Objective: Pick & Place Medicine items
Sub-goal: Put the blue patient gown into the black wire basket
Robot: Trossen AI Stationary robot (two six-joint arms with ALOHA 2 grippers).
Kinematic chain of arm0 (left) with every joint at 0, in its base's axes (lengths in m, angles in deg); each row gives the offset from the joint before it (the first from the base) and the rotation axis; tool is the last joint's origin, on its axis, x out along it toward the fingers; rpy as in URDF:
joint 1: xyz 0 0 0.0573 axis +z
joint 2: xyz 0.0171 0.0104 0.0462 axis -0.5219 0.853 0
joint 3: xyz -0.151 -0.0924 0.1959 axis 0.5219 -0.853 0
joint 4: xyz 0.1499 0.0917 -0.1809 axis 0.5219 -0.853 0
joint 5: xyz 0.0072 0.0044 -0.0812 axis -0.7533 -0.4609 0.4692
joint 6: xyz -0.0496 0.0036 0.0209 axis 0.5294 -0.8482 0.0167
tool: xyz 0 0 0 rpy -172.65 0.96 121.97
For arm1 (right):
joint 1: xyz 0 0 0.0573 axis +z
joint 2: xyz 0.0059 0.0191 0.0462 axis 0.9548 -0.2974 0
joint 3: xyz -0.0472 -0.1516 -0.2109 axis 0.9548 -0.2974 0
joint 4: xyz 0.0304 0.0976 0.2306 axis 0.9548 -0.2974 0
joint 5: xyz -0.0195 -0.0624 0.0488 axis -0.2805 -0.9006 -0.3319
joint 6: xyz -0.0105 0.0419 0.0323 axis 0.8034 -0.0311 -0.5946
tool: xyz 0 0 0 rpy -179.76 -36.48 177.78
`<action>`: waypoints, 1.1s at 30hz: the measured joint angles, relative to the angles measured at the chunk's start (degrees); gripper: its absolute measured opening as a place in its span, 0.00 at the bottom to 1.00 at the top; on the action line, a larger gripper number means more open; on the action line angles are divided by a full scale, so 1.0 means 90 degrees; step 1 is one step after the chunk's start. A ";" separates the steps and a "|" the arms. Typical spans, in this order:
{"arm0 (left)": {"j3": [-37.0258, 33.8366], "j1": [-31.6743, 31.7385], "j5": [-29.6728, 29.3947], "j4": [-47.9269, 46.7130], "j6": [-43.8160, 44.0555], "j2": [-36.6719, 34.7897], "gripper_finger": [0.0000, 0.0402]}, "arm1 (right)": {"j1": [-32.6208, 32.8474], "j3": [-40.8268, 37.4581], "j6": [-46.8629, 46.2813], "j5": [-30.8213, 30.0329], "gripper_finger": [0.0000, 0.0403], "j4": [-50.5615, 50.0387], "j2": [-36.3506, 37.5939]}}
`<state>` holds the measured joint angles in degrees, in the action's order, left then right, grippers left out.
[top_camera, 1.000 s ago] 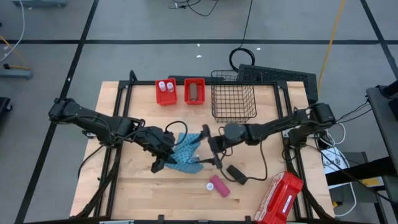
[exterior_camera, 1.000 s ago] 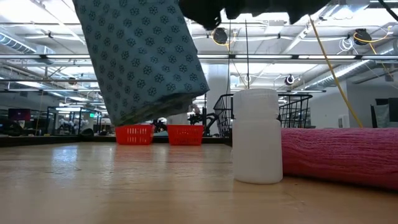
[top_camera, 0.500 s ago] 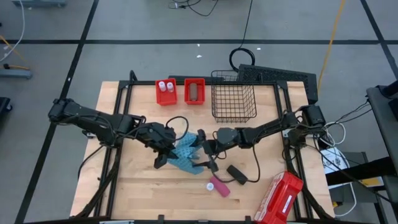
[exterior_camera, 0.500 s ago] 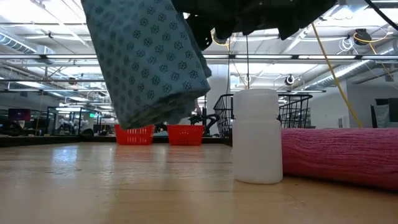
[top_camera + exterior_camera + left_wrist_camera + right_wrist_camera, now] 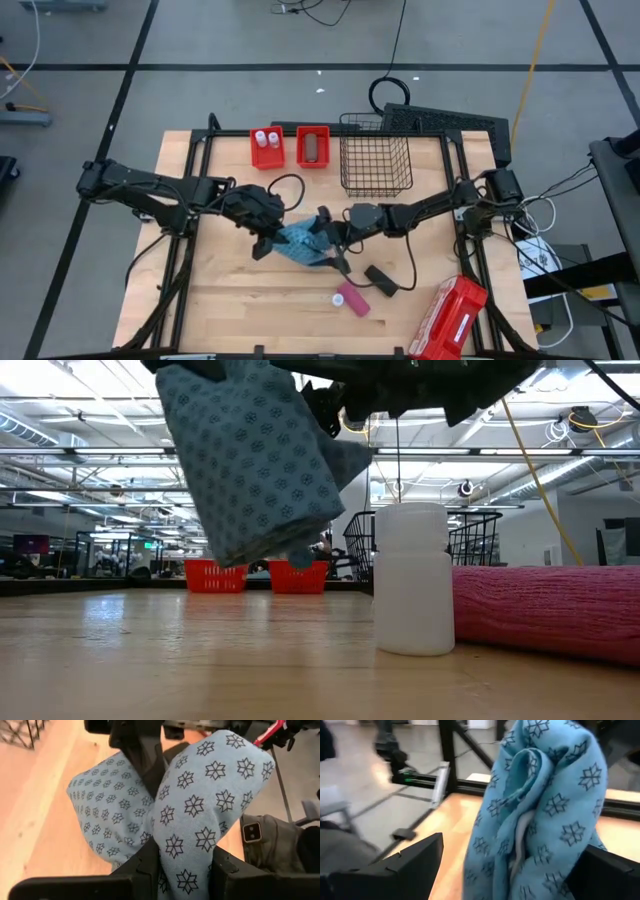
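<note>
The blue patterned cloth (image 5: 300, 241) hangs bunched between my two grippers above the table's middle, clear of the wood in the low view (image 5: 255, 460). My left gripper (image 5: 266, 227) is shut on it. My right gripper (image 5: 326, 236) stands open with the cloth (image 5: 545, 805) between its fingers. The pink roll lies on its side near the front edge by an upright white bottle, and the black oblong box (image 5: 380, 279) lies flat beside it. Tiny white-capped vials (image 5: 266, 139) sit in one red bin, and a brown oblong box (image 5: 313, 147) sits in the other. My left gripper pinches a bunched fold of the cloth (image 5: 186, 865) between its two fingers, several layers thick. The cloth bulges out beyond the fingers and hangs lifted clear of the table. My right gripper is open around the bunch. One finger (image 5: 142, 757) lies in a crease of the cloth, coming from the table's right; the other finger (image 5: 415, 860) stands apart from it.
A wire basket (image 5: 375, 160) stands at the far edge, to the right of the two red bins. The large red case (image 5: 447, 318) lies at the near right corner. Bare wood stretches along the near left of the table (image 5: 230, 310).
My right gripper has moved toward the table's left, up against the cloth. My left gripper has shifted slightly toward the far edge and the right. The cloth has been gathered from a looser spread into a tighter bunch between the two grippers and still hangs clear.
</note>
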<state>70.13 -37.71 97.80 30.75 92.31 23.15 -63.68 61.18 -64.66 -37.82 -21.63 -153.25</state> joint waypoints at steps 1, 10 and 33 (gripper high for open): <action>0.0000 -0.0001 -0.0036 0.0075 -0.0057 0.0000 0.23 | 0.0011 0.0000 0.0060 -0.0262 0.89 0.0005 0.0004; 0.0000 0.0120 -0.0574 0.0272 -0.0224 0.0007 0.23 | 0.0102 0.0002 0.0477 -0.2429 0.82 0.0083 0.0005; 0.0930 0.0235 -0.0213 0.0068 -0.2070 -0.1359 0.74 | -0.0212 -0.0016 0.1795 -0.2267 0.17 -0.1538 0.1094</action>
<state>78.50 -35.60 95.88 31.36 73.68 10.92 -65.59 61.04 -48.51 -58.23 -35.48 -143.41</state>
